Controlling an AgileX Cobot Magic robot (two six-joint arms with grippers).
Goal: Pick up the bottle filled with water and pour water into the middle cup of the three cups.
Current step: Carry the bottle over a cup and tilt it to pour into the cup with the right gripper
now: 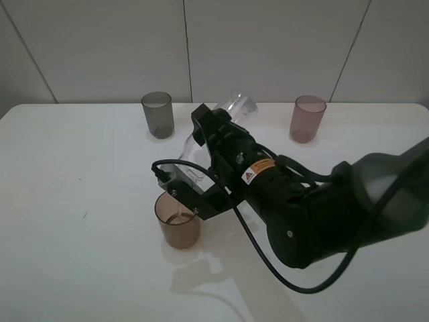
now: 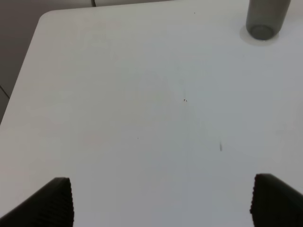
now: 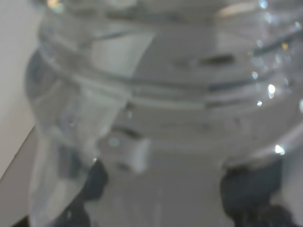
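Note:
My right gripper (image 1: 210, 130) is shut on the clear bottle (image 1: 238, 106) and holds it steeply tilted, with its lower end right above the amber-brown middle cup (image 1: 178, 229). That cup stands on the white table at the front, and a level line inside suggests some liquid. The bottle fills the right wrist view (image 3: 165, 94), ridged and glistening, between dark fingertips (image 3: 246, 194). The smoky grey cup (image 1: 157, 115) stands at the back left, the pinkish-mauve cup (image 1: 308, 119) at the back right. My left gripper (image 2: 161, 203) is open and empty over bare table.
The white table (image 1: 74, 201) runs to a tiled wall at the back. The right arm's black body and cables (image 1: 315, 215) cover the front right. The grey cup also shows in the left wrist view (image 2: 265, 19), far from the left fingers.

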